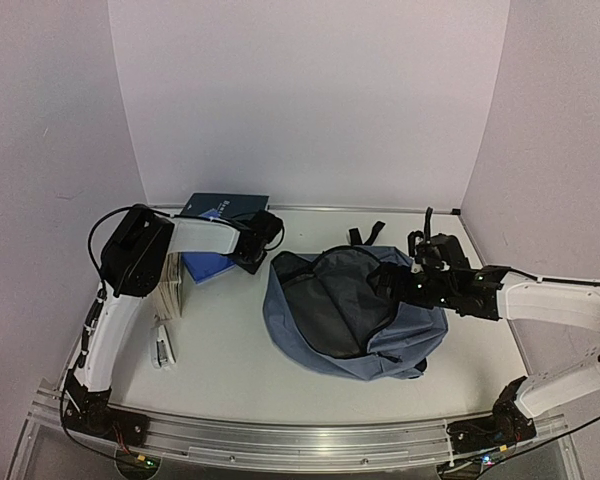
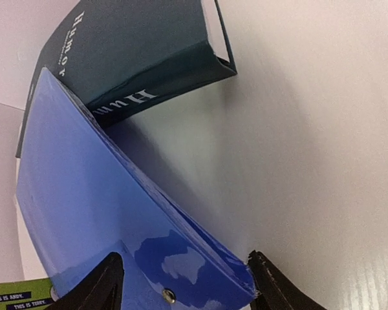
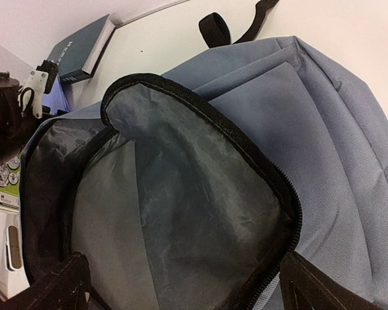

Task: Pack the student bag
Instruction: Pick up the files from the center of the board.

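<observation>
Right claw (image 3: 187, 289) wide open over student bag (image 3: 330, 129) mouth; left claw (image 2: 184, 294) straddling blue folder (image 2: 84, 194), grip unclear.

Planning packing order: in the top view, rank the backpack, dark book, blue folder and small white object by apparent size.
1. backpack
2. dark book and blue folder: both partly covered, so not ranked against each other
3. small white object

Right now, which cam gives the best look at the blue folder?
Left wrist: the blue folder fills the lower left of the frame, glossy cover and snap stud clear, between the fingers of the left gripper. Top external shows only a small blue patch, partly under that gripper. Right wrist: at most a blue sliver near the left edge.
</observation>
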Robot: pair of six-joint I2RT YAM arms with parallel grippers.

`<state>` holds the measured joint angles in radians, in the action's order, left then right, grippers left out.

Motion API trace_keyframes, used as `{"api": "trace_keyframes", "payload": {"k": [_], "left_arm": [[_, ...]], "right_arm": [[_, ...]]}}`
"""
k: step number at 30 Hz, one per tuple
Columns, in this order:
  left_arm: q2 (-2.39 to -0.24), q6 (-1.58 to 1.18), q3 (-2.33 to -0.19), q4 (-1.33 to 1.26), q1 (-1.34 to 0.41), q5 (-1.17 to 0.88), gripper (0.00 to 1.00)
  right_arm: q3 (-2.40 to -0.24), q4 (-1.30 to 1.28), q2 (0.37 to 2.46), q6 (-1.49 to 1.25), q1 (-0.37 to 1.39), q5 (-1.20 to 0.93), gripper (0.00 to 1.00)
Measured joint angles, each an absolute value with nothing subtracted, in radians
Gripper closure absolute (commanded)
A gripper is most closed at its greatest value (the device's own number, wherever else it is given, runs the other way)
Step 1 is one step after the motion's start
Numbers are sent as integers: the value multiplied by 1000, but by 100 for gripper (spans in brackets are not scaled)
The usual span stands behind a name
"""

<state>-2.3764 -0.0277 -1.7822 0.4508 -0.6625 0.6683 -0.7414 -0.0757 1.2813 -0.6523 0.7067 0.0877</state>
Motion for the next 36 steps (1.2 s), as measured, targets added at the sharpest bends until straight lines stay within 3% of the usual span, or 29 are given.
{"api": "trace_keyframes", "payload": {"k": [16, 27, 36], "left_arm": [[-2360, 289, -1660, 192, -665, 784, 98], [-2260, 332, -1671, 197, -711, 792, 100], [-1956, 119, -1715, 387, -749, 602, 100]], "right_arm": [[-741, -76, 1280, -655, 707, 88, 2], [-741, -77, 1278, -655, 707, 88, 2], [-746, -87, 1201, -637, 707, 62, 2]]}}
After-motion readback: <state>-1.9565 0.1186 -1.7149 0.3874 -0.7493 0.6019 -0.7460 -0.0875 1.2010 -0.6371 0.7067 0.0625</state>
